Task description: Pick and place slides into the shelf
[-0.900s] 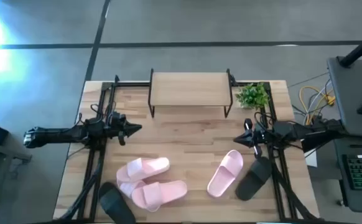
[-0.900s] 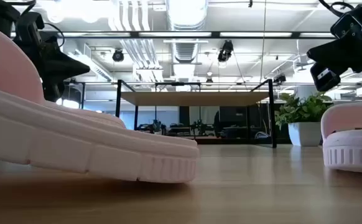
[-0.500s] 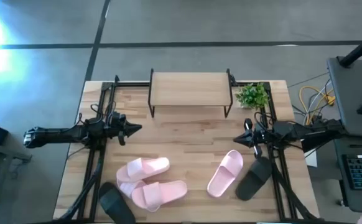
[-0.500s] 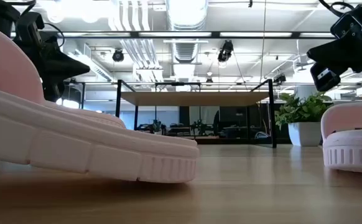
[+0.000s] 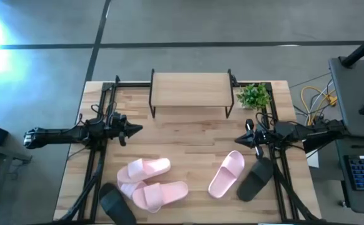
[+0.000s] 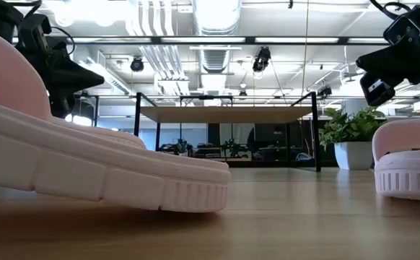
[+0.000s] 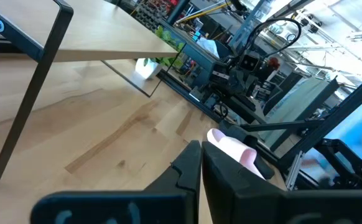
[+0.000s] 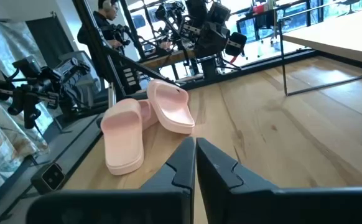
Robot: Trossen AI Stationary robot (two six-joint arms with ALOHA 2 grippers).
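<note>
Slides: six on the tabletop (image 5: pixel 188 140) near its front edge, none on the shelf (image 5: pixel 190 89) at the rear; three pale pink slides (image 5: pixel 149 182) overlap front-left beside a black slide (image 5: pixel 116 204) cut off by the frame edge, and a single pink slide (image 5: pixel 226 173) lies beside a second black slide (image 5: pixel 255 179) front-right, partly under the right arm. Left hand (image 5: pixel 136 129) and right hand (image 5: pixel 239 140) hover mid-tabletop, well apart, fingers pressed together, holding nothing.

Bright ceiling lights, floor glare at left, blurred near slide (image 6: pixel 87 166)
</note>
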